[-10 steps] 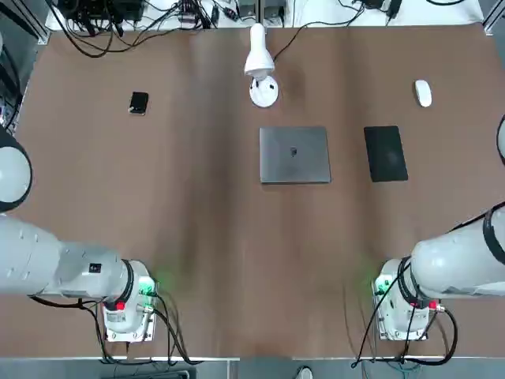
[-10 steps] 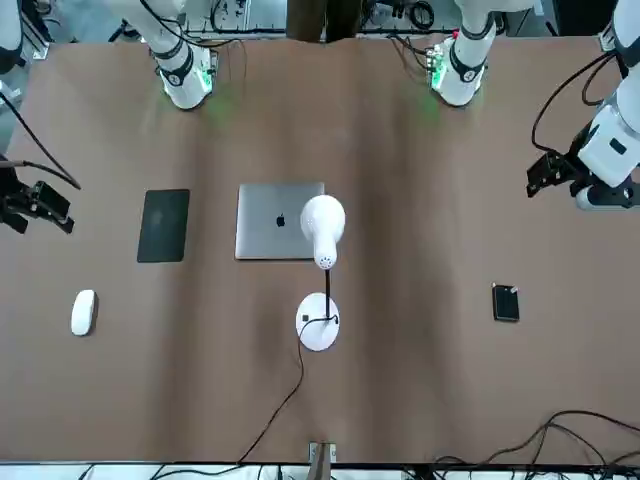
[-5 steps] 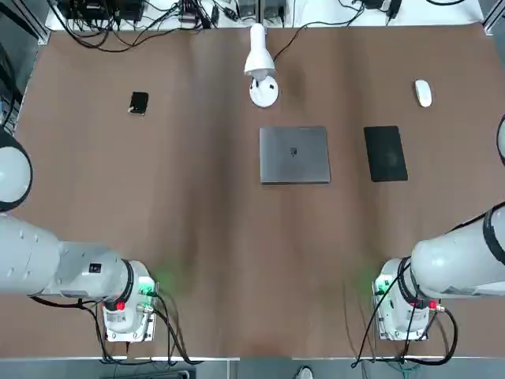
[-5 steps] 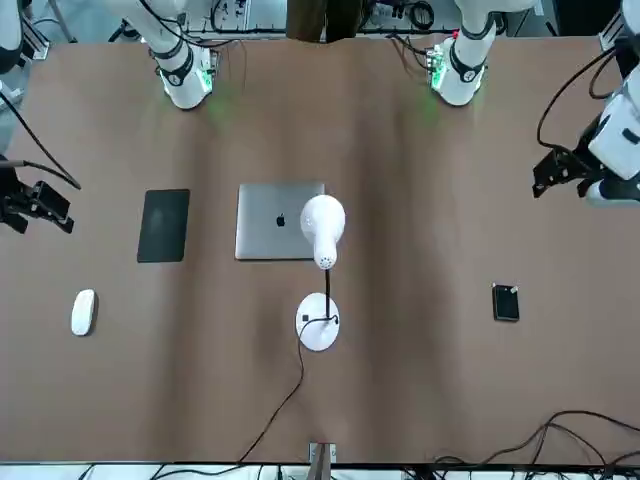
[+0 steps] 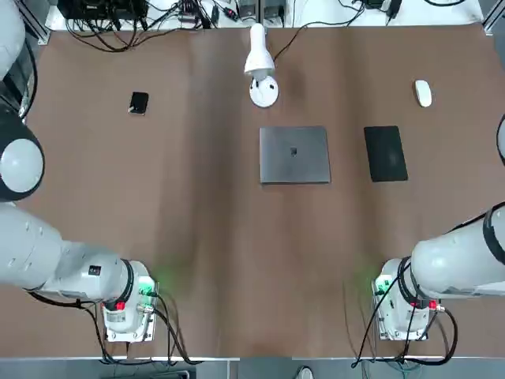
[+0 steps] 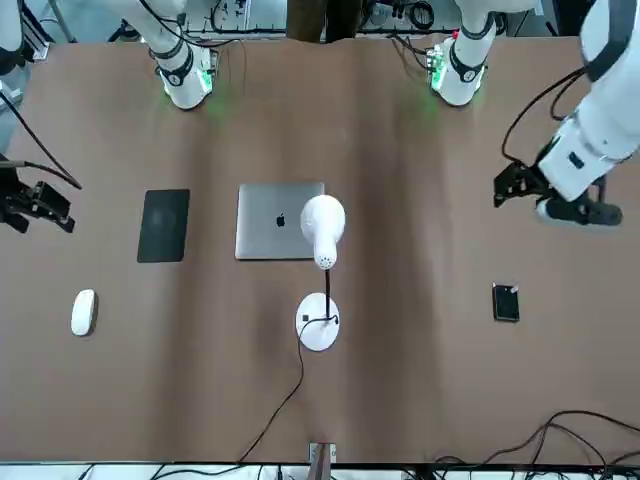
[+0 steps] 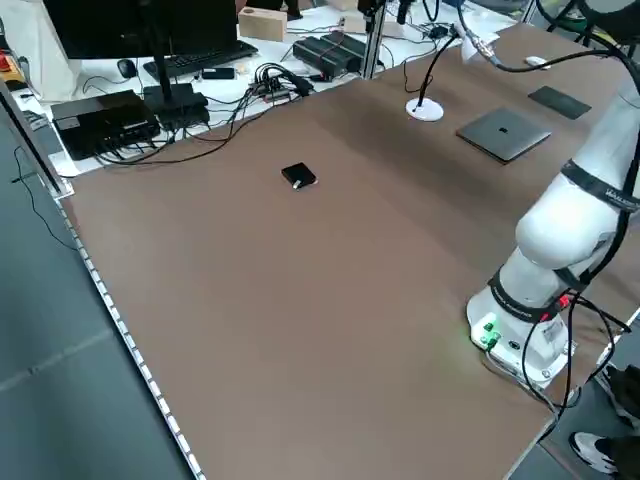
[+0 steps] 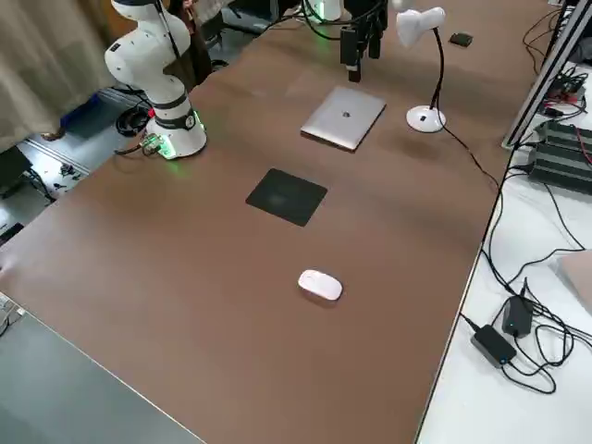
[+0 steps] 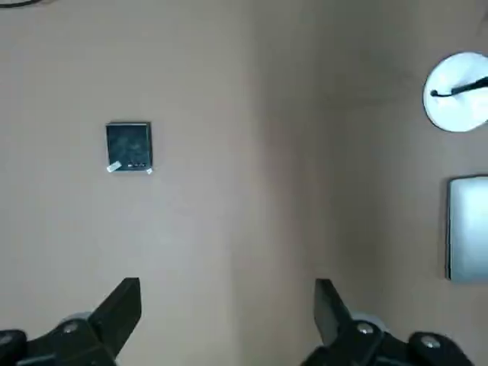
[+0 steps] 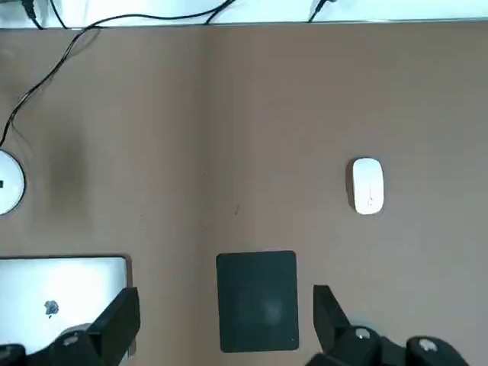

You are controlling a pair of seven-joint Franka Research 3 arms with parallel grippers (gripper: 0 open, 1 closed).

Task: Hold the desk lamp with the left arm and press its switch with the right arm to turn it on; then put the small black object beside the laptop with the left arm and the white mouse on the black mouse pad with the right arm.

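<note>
Bring open left gripper rightward toward near lamp, leaving base flat; right gripper, also open, waiting.

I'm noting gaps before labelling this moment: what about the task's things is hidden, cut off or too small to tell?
- Desk lamp: its head is cut off by the left wrist view's edge.
- Laptop: the right wrist view's edge cuts it off.
- Small black object: its markings are too small to read in the left wrist view.
</note>
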